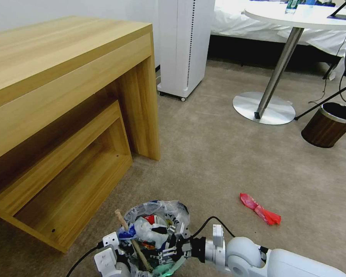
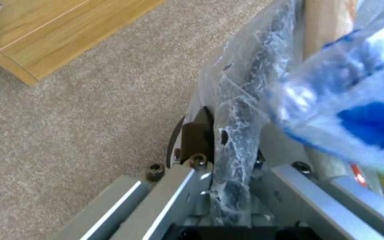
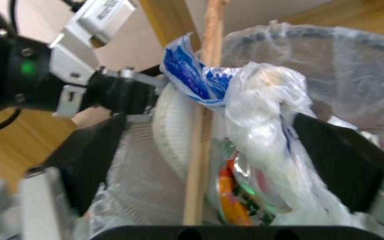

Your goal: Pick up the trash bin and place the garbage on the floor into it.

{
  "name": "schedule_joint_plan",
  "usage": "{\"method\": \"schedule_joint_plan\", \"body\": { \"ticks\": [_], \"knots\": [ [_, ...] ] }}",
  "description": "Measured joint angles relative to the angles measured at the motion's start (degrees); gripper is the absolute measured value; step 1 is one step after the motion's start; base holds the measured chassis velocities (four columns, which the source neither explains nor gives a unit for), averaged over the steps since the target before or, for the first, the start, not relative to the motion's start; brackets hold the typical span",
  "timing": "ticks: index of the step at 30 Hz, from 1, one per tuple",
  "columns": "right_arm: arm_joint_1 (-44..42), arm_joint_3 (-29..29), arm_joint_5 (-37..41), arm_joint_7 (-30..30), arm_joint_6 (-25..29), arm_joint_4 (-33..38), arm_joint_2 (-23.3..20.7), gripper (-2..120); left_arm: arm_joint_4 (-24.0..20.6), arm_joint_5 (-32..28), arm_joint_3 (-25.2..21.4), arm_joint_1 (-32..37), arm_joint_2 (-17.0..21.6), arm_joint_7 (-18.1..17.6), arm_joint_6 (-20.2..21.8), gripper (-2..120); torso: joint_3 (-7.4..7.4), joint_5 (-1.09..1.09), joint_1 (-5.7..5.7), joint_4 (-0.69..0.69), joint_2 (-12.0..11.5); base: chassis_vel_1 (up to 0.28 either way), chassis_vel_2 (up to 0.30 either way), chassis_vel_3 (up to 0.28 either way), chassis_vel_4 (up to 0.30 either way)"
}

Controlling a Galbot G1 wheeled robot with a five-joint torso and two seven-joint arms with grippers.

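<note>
Both grippers work at the trash bin (image 1: 157, 231), which sits at the near edge of the head view just beside the open corner of the wooden desk (image 1: 65, 115). Left gripper (image 2: 221, 160) is clamped on the bin's rim, pinching the translucent liner (image 2: 241, 110) against the dark wall. Right gripper (image 3: 210, 150) hangs over the bin's mouth with its black fingers (image 3: 338, 166) spread wide on either side of the heaped contents, gripping nothing.

Judging by this, the step in hand is a drop into the held bin, and the task is close to done. One piece of garbage is left on the carpet (image 1: 219, 154): a red wrapper (image 1: 260, 209), lying well apart from the bin on the robot's right. The next move calls for the right arm to clear the bin and reach over to that wrapper, which is flat and thin and will likely need a low pinch.

Inside, the bin is packed full: a wooden stick (image 3: 201, 140) stands tilted and pokes above the rim, with a blue-white wrapper (image 3: 192, 76) and a clear crumpled bag (image 3: 267, 126) on top.
</note>
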Motion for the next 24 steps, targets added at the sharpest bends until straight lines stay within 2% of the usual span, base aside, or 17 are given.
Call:
{"method": "schedule_joint_plan", "body": {
  "ticks": [7,15,20,24],
  "knots": [
    [0.68,0.28,1.88,2.51,-1.42,2.02,-1.98,100,-0.02,0.06,0.01,-0.07,0.0,0.11,-0.05,0,0.0,-0.01,0.0,0.0,0.0,0.0,0.0,0.0,0.0],
    [2.6,1.54,7.01,2.23,-7.49,5.48,-4.21,100,-0.48,0.0,0.08,0.19,-0.01,0.23,-0.19,0,0.0,-0.01,0.0,0.0,0.0,0.0,0.0,0.0,0.0],
    [3.17,2.49,7.8,2.24,-6.85,6.46,-4.4,100,-0.57,0.18,0.26,0.56,-0.01,0.48,-0.36,0,0.0,-0.01,0.0,0.0,0.0,0.0,0.0,0.0,0.0],
    [3.05,5.93,6.51,2.13,-4.84,7.28,-4.58,100,-0.69,0.39,0.34,0.82,0.13,0.82,-0.61,0,0.0,-0.01,0.0,0.0,0.0,0.0,0.0,0.0,0.0]
  ]
}}
